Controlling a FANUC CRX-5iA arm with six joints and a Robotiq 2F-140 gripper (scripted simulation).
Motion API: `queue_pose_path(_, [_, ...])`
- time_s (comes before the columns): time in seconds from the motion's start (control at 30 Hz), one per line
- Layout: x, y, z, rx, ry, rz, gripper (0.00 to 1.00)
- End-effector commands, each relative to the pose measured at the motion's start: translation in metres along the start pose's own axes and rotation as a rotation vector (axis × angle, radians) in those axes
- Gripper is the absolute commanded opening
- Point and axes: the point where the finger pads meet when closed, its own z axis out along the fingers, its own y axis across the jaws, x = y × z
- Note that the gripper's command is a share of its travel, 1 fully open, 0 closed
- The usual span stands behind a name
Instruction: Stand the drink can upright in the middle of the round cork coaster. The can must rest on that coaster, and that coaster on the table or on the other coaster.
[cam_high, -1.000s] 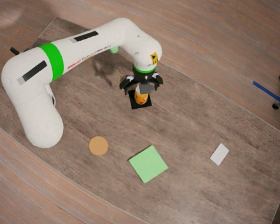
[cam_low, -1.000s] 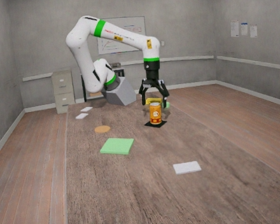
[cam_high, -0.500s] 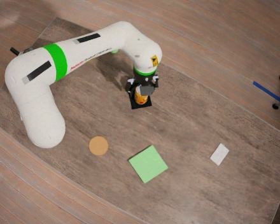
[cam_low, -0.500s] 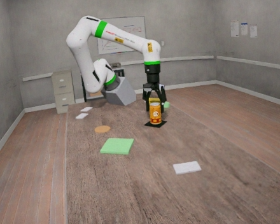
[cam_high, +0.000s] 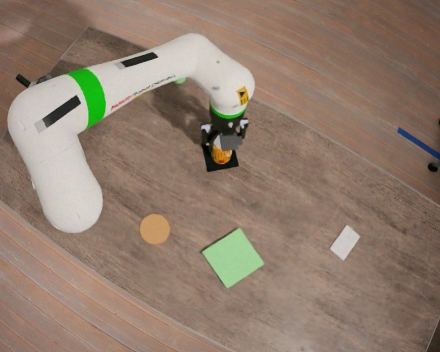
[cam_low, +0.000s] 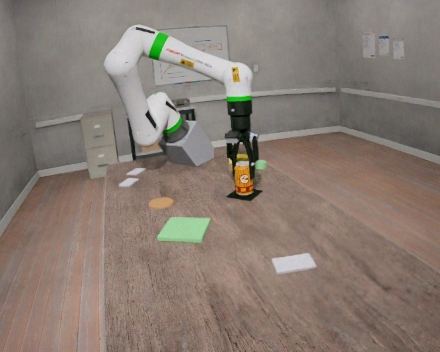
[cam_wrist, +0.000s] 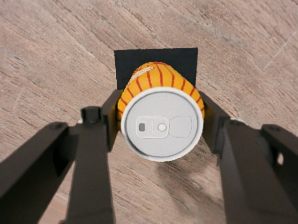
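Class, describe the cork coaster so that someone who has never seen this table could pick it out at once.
Start at the white arm's big base on the table. Well away from it lies the cork coaster, left of the green square pad in the top view. It is the only round, tan piece; the other flat ones are square-cornered.

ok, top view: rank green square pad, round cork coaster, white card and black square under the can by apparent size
Largest to smallest in the top view:
1. green square pad
2. round cork coaster
3. white card and black square: not ranked. They look close, and the can and closed jaws hide part of the square.
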Motion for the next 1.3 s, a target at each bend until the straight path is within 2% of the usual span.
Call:
queue_pose_path(0.0, [0.000,0.000,-0.001,0.001,0.000,0.000,0.10])
queue_pose_path(0.53, [0.000,-0.001,-0.005,0.001,0.000,0.000,0.10])
queue_pose_path(0.67, [0.000,-0.001,-0.020,0.002,0.001,0.001,0.10])
queue_pose_path(0.87, [0.000,-0.001,-0.056,0.002,0.001,0.001,0.10])
queue_pose_path(0.93, [0.000,-0.001,-0.056,0.002,0.001,0.001,0.10])
queue_pose_path(1.1, [0.000,0.000,-0.085,0.002,0.001,0.001,0.10])
queue_pose_path(1.27, [0.000,0.000,-0.098,0.002,0.001,0.000,0.10])
